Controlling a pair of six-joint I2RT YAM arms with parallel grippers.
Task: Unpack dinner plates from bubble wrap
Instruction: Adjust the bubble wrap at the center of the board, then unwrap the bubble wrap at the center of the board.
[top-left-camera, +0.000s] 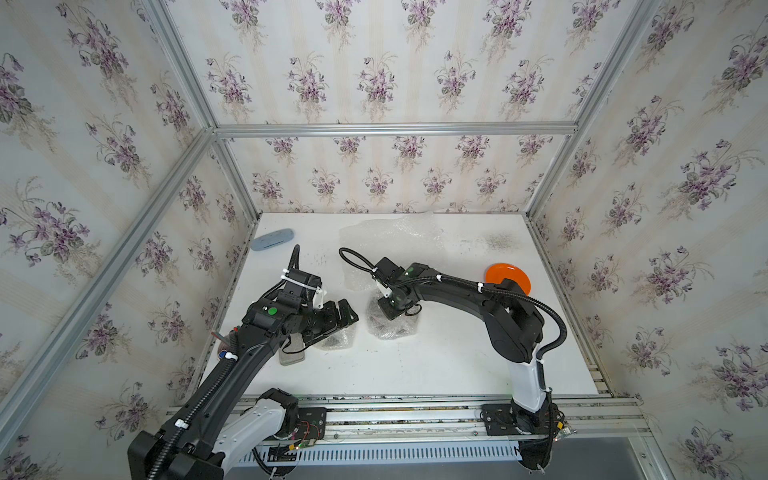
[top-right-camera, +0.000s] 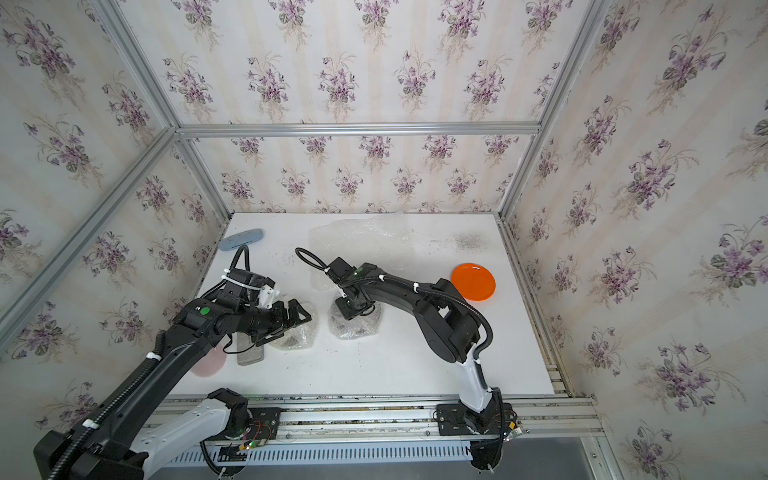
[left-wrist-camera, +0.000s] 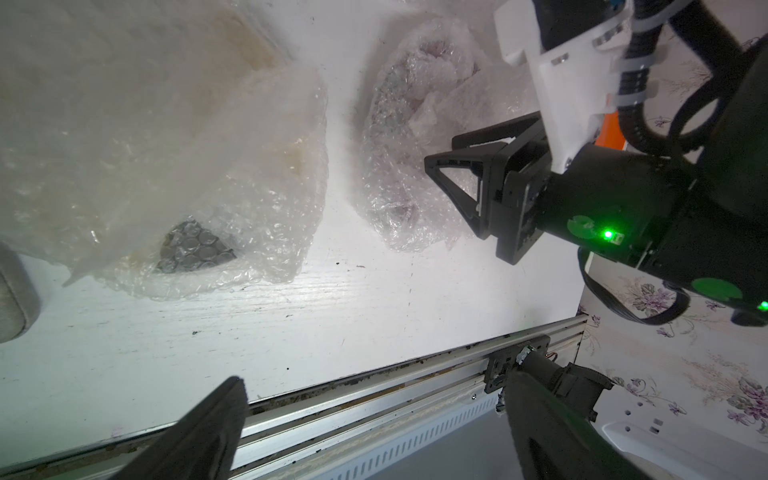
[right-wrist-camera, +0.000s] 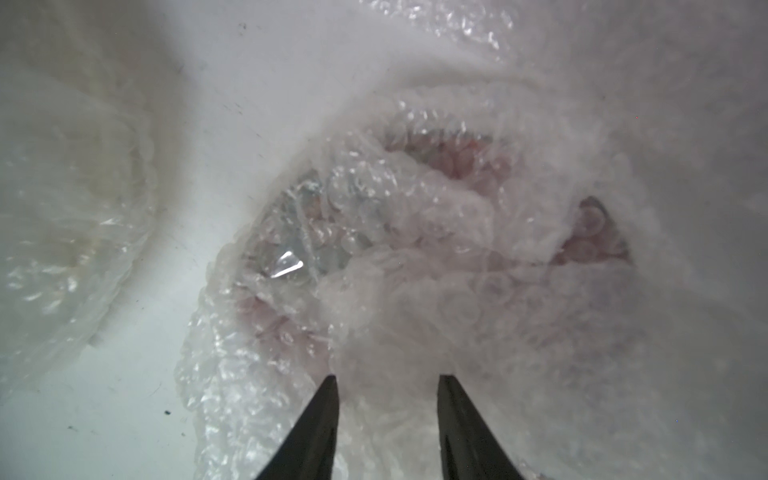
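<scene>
While the left claw (left-wrist-camera: 374, 379) hangs wide open and empty over a wrapped bundle (top-left-camera: 338, 338) towards the left side of the desk (top-left-camera: 436, 365), the right claw (right-wrist-camera: 386, 380) points down into the middle bundle (top-left-camera: 392, 326), its jaws partly apart astride a fold of bubble wrap (right-wrist-camera: 386, 316); whether they pinch it I cannot tell. A reddish plate (right-wrist-camera: 453, 162) shows through that wrap. The orange plate (top-right-camera: 473, 281) lies bare near the desk's right edge, and a loose sheet (top-left-camera: 390, 232) lies at the back.
</scene>
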